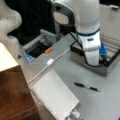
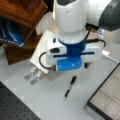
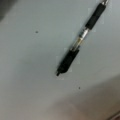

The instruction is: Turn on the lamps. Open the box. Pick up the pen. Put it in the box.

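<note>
I see the slim black pen with a thin silvery middle section (image 3: 79, 41) lying flat on the grey table surface (image 1: 105, 100), loose, nothing touching it. In a front view it lies (image 1: 86, 86) towards the table's bottom-right part, between the white spiral-bound notepad (image 1: 53, 96) and the large flat case with silver-grey sides (image 1: 100, 67). The case stands open; in a front view its beige compartmented lining (image 2: 107, 98) shows at the table's right edge, near the pen (image 2: 69, 87).

The white and blue wrist of the arm (image 2: 72, 56) hangs above the pen. The gripper itself shows in a front view, and its jaws are spread. In the wrist view the pen runs diagonally, dark tip low-left, the other end up at the top-right corner.

Risks, as I judge them:
- The pen sits off-centre and oblique in the wrist view; a descent on this line could meet one end and spin it away.
- The barrel is round and smooth; a pinch across a sloped part could roll it out.
- It lies flat on the table, so a low approach could jam fingertips on the surface.
- The white cable with its inline switch (image 1: 50, 62) and the notepad are close enough to snag on a wide swing.

Of the lamps, only a cream-white slanted shade (image 1: 6, 56) shows at the left edge; whether lit, I cannot tell.
</note>
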### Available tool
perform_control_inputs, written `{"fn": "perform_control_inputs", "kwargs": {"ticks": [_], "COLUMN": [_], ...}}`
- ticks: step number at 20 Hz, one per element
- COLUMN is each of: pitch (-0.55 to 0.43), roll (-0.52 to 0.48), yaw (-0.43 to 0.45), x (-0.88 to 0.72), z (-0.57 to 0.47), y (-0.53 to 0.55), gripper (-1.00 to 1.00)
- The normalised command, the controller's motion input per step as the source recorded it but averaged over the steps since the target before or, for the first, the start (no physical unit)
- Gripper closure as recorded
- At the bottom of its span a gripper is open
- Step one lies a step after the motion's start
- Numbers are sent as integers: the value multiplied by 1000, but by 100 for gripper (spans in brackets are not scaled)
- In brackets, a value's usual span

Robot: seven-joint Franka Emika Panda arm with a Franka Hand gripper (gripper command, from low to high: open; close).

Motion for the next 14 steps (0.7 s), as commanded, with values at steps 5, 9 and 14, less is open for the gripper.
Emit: {"fn": "perform_control_inputs", "kwargs": {"ticks": [5,9,14], "pitch": [-130,-85,-48], "roll": [-67,-63,-53], "yaw": [242,326,331], "x": [-17,35,84], "z": [-234,-236,-212], "y": [-132,-154,-133], "gripper": [-100,-100,-100]}}
